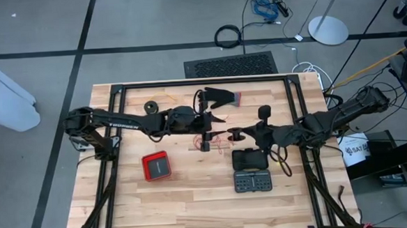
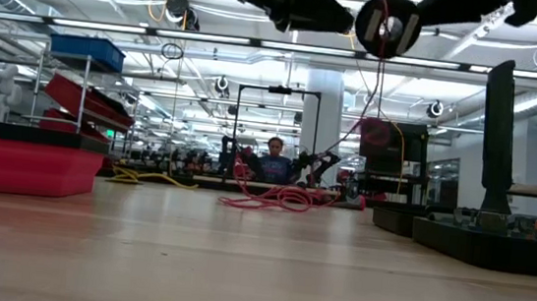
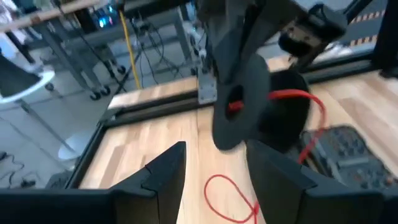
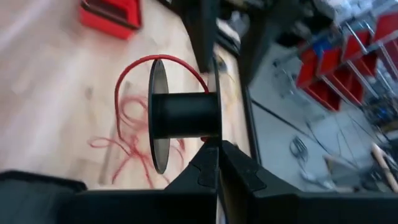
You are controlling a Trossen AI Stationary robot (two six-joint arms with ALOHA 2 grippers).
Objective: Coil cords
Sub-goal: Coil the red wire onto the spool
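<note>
Cord [image 4: 134, 134] lay mostly loose on the worktop [image 1: 194, 205] at frame centre, little wound. Right end effector [image 4: 217, 144] pinched the spool [image 4: 180, 115]; left end effector [image 3: 214, 168] stood spread beside it.

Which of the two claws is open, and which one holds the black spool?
The left claw is open and empty. The right claw is shut on the black spool's flange, holding it above the table.
</note>
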